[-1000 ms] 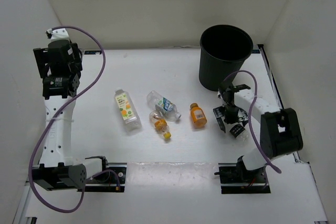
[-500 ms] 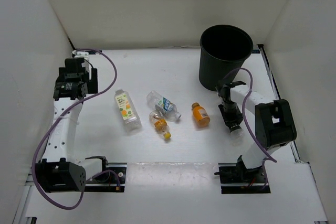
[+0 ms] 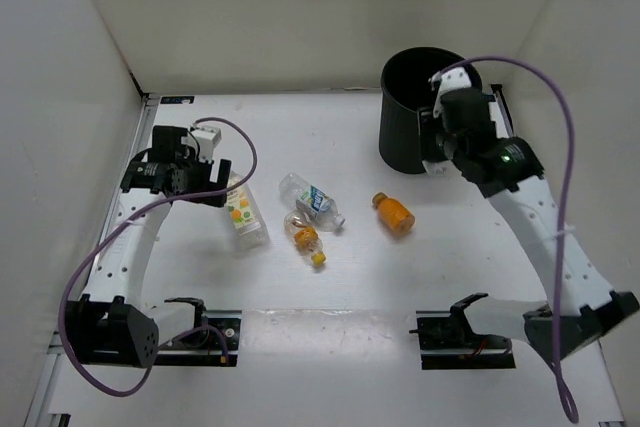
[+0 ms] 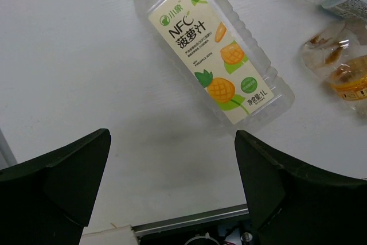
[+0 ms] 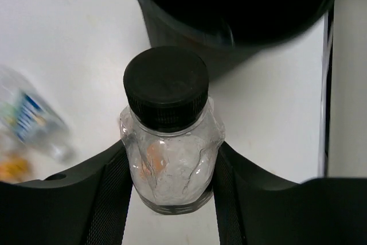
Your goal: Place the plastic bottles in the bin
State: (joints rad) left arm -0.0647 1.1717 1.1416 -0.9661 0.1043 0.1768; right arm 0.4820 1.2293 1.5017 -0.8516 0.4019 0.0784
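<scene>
On my overhead feed the small yellow-capped bottle [image 3: 306, 240] lies nearest on the worktop [image 3: 300, 137]. Beyond it are the pineapple-label juice bottle [image 3: 241, 210], the blue-and-white-label bottle [image 3: 312, 201] and the orange bottle [image 3: 393, 213], all on their sides. My left pincer [image 4: 172, 159] hangs wide open, the juice bottle's base just ahead of its fingers. My right pincer [image 5: 171, 167] grips a small clear black-capped bottle [image 5: 166, 113], just short of the black bin [image 3: 402, 137] at far right.

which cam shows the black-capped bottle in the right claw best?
Right wrist: the black-capped bottle stands mid-frame, clamped in the right claw in front of the bin. Top external hides it behind the arm; left wrist doesn't show it.
</scene>
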